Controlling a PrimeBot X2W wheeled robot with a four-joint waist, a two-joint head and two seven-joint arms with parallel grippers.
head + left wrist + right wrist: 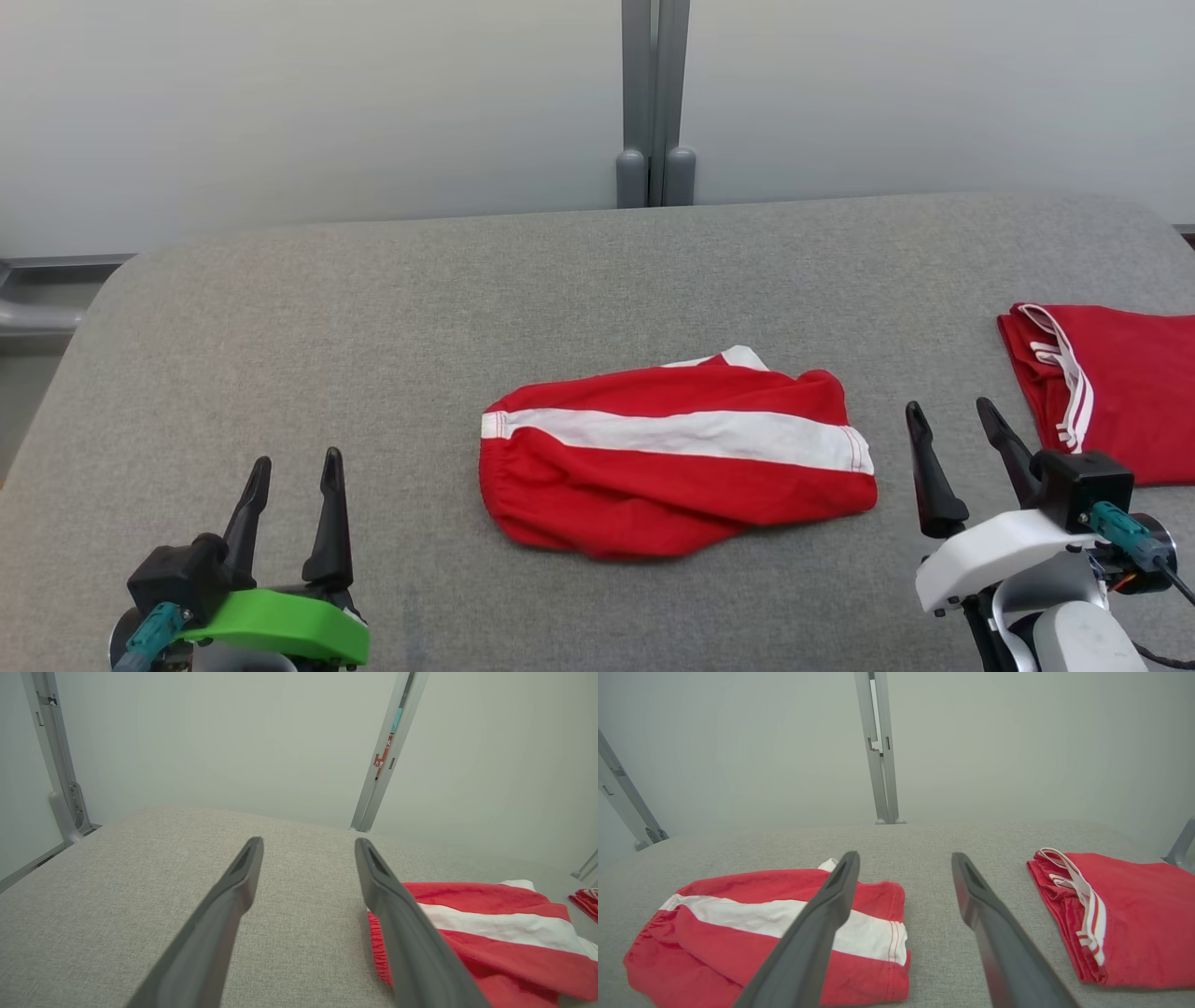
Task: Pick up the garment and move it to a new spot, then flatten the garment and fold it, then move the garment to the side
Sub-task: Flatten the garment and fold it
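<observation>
A crumpled red garment (pixel 677 457) crossed by a broad white band lies roughly folded near the middle of a grey fabric-covered table (pixel 467 299), its gathered red edge toward the robot's left and a stitched hem toward its right. A white corner of cloth pokes out along its far side. The left gripper (pixel 297 459), on a bright green mount, hovers near the table's front edge well to the left of the garment, its two dark fingers spread wide and holding nothing. In the left wrist view, those fingers (pixel 233 891) stand apart over bare grey cloth, with the garment (pixel 490 933) partly behind the right-hand one. The right gripper (pixel 949 406), on a white mount, sits just to the right of the garment, equally wide and empty. Beyond it, at the table's right edge, rests a second red garment (pixel 1120 392) with thin white striped trim, neatly folded and apart from the first. A grey metal post (pixel 655 103) rises against the pale wall (pixel 280 112) behind the table.
</observation>
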